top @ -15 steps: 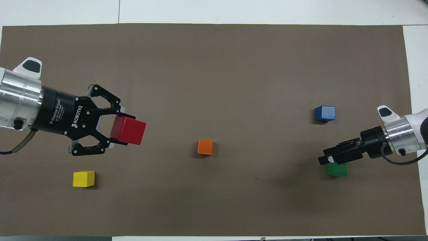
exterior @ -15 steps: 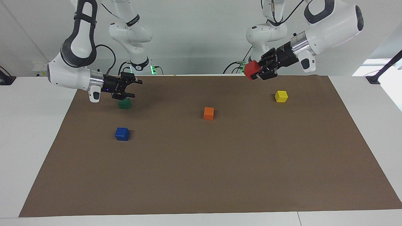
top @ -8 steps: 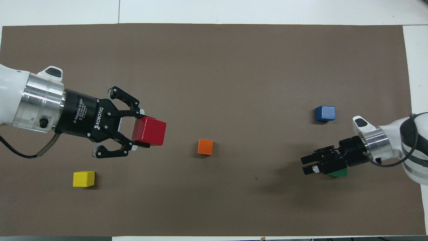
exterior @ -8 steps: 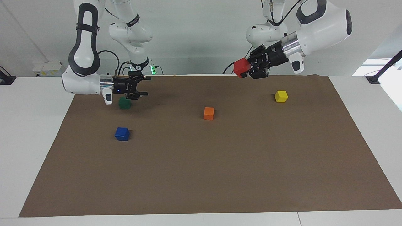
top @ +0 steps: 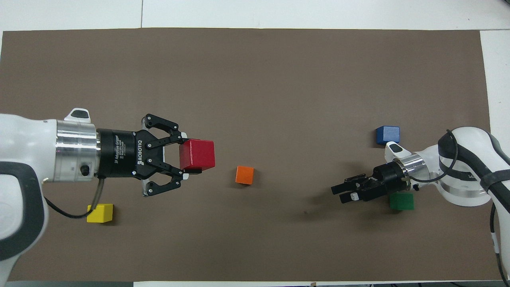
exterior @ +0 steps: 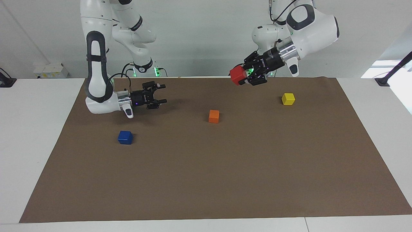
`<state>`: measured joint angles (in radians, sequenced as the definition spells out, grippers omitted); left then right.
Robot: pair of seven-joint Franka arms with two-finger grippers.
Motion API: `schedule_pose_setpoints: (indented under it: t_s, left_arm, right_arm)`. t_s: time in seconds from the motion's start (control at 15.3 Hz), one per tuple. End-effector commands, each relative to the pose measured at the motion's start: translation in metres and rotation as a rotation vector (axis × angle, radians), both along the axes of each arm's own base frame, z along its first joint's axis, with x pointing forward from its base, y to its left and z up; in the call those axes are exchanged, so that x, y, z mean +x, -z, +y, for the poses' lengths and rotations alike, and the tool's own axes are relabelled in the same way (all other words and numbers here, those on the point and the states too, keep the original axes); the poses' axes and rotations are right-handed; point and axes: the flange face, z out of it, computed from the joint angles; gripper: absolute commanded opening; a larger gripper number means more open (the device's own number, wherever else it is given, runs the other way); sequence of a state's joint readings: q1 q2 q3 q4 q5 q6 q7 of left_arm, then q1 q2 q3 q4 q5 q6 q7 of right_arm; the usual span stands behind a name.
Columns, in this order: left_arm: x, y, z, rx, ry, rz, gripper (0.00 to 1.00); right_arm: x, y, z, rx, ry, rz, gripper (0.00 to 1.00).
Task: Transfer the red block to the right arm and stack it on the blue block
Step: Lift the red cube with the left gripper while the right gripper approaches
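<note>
My left gripper (exterior: pixel 245 77) is shut on the red block (exterior: pixel 237 75) and holds it up in the air, pointing toward the right arm's end. In the overhead view the left gripper (top: pixel 189 154) and the red block (top: pixel 197 154) are over the mat beside the orange cube. My right gripper (exterior: pixel 162 93), with its small blue light, is open and empty, held level and low, pointing toward the red block. It also shows in the overhead view (top: pixel 342 193). The blue block (exterior: pixel 125 137) (top: pixel 387 134) sits alone on the mat at the right arm's end.
An orange cube (exterior: pixel 213 116) (top: pixel 244 175) lies mid-mat between the grippers. A yellow cube (exterior: pixel 288 99) (top: pixel 100 213) lies at the left arm's end. A dark green cube (top: pixel 401 201) lies under the right wrist, hidden in the facing view. All rest on a brown mat (exterior: pixel 206 180).
My left gripper has carried the red block toward the table's middle. My right gripper has swung out past the green cube toward the middle, and its arm has lowered.
</note>
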<state>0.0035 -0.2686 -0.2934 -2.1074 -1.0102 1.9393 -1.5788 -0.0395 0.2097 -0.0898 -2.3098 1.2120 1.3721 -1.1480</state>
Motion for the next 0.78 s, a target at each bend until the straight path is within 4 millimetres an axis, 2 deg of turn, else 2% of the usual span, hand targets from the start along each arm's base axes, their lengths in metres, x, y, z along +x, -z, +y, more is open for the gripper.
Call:
schedule_pose_setpoints:
  t_s: [0.0,0.26,0.39,0.59,0.72]
  left_arm:
    - [-0.045,0.011,-0.011,0.006,-0.088,-0.043,0.0]
    - [-0.046,0.01,-0.014,-0.007,-0.141,-0.037,0.0]
    - [-0.054,0.015,-0.027,-0.001,-0.134,-0.044,0.0]
    - [-0.058,0.015,-0.034,0.001,-0.137,-0.063,0.0]
    - [-0.061,0.013,-0.042,0.001,-0.136,-0.081,0.0]
  right_arm:
    - [0.009,-0.01,0.025,0.111,-0.002,-0.011,1.0]
    - [0.014,-0.026,0.067,0.225,0.025,-0.016,1.0]
    - [0.014,-0.031,0.087,0.257,0.031,-0.018,1.0]
    - [0.008,-0.034,0.108,0.323,0.026,-0.003,1.0]
    - [0.008,-0.039,0.111,0.377,0.048,-0.004,1.0]
